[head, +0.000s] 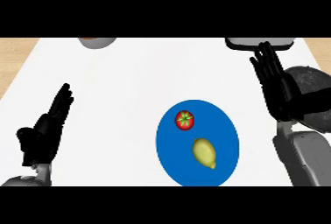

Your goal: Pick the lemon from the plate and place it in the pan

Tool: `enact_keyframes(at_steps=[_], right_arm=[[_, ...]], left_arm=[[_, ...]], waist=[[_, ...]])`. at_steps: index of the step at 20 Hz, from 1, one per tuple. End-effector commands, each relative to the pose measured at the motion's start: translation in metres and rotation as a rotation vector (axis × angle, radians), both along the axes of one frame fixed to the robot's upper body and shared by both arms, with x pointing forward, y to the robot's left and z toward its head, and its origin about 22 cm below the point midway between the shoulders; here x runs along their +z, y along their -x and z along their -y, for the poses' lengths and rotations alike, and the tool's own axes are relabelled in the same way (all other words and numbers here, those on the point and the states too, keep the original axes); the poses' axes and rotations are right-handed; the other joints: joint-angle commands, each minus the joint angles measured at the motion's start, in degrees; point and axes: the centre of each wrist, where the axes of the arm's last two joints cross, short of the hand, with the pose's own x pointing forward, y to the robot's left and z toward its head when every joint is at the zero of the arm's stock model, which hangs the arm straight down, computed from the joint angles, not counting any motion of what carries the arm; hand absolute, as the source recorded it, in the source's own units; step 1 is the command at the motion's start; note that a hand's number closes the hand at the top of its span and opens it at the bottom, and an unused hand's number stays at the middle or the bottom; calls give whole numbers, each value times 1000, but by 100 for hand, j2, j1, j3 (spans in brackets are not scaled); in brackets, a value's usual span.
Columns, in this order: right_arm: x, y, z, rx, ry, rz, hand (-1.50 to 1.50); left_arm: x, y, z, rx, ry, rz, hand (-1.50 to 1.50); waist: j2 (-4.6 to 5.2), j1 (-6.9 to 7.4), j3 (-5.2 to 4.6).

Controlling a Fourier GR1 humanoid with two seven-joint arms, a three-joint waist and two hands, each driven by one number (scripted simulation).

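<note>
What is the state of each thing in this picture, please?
lemon: lies on the plate, untouched.
tomato: on the same plate, apart from the lemon.
plate: flat on the counter, holds both.
pan: at the right edge, partly hidden.
left robot hand: open, holds nothing.
right robot hand: open, holds nothing, over the pan.

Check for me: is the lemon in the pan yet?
No, the lemon lies on the blue plate below the tomato, while the pan sits apart at the right.
</note>
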Motion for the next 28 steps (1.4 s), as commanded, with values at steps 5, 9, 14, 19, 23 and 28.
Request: enact_keyframes(at_steps=[5, 9, 14, 19, 23, 28], right_arm=[[26, 15, -79, 825, 197, 373, 150], [25, 25, -47, 800, 220, 733, -150], [-3, 29, 19, 629, 274, 991, -150], [1, 39, 102, 641, 505, 1059, -150], [20, 54, 123, 634, 774, 1062, -150], [36, 94, 118, 625, 823, 1056, -150]], left_arm=[[22, -17, 7, -47, 40, 107, 0], [21, -22, 9, 0, 122, 95, 0], [19, -29, -4, 30, 123, 103, 0], [14, -29, -9, 17, 110, 100, 0], [12, -27, -10, 23, 113, 86, 0], [9, -36, -15, 16, 126, 81, 0]], waist=[[22, 302, -72], [20, -212, -29], [69, -366, -38], [2, -247, -67], [-36, -238, -79], [-56, -290, -88]])
